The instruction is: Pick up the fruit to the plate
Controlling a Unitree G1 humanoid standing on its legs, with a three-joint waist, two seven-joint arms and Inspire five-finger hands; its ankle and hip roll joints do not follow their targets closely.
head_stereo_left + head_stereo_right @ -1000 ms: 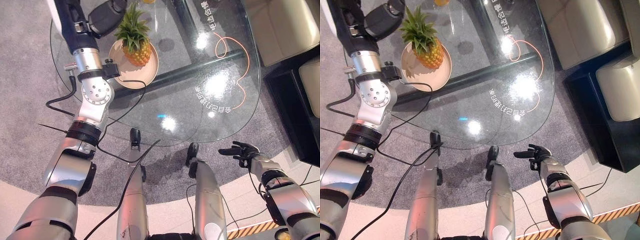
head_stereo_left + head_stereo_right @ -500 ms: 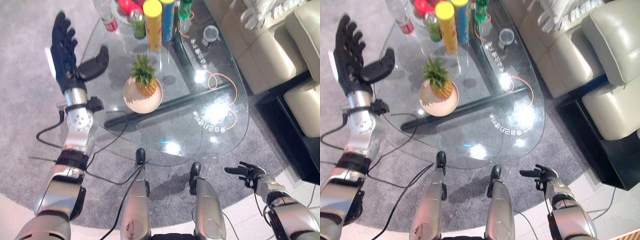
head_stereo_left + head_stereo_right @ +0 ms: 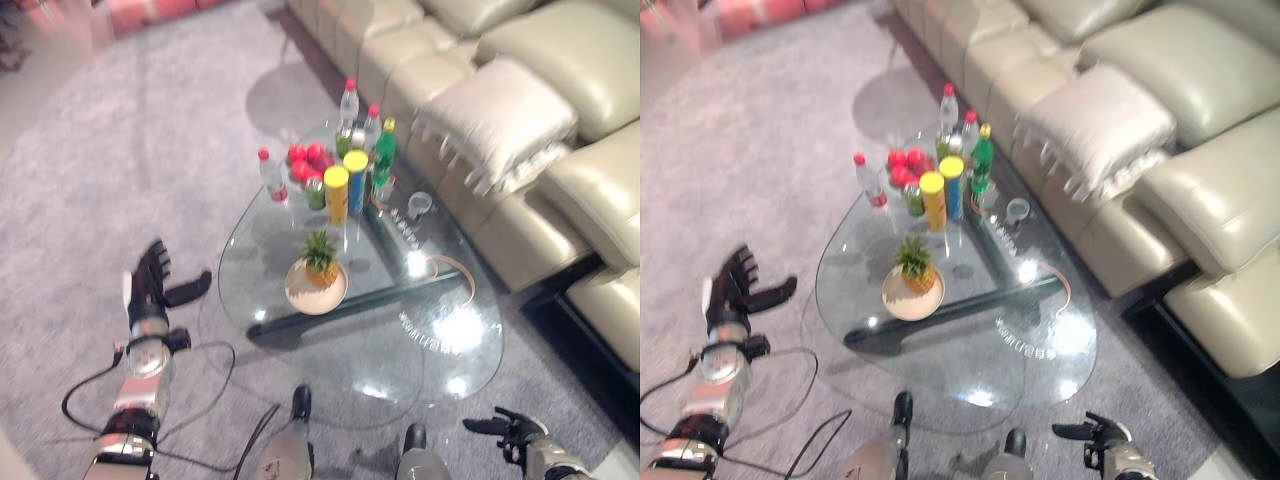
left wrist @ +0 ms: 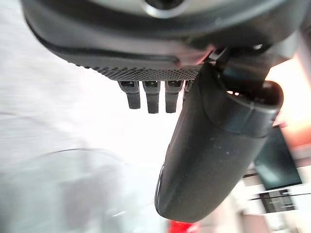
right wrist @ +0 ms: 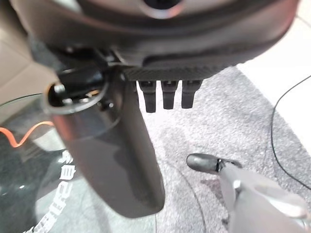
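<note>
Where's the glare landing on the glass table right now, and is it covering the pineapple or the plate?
Left eye view: bright glare patches sit on the near right part of the glass table; the pineapple and its plate lie clear of them. Right eye view: the same patches show, again to the right of the plate, and the fruit is unobscured.

A living room, by the look of it: a long cream leather sofa with a cushion, grey carpet, and a glass coffee table crowded with drink bottles and snack tubes
</note>
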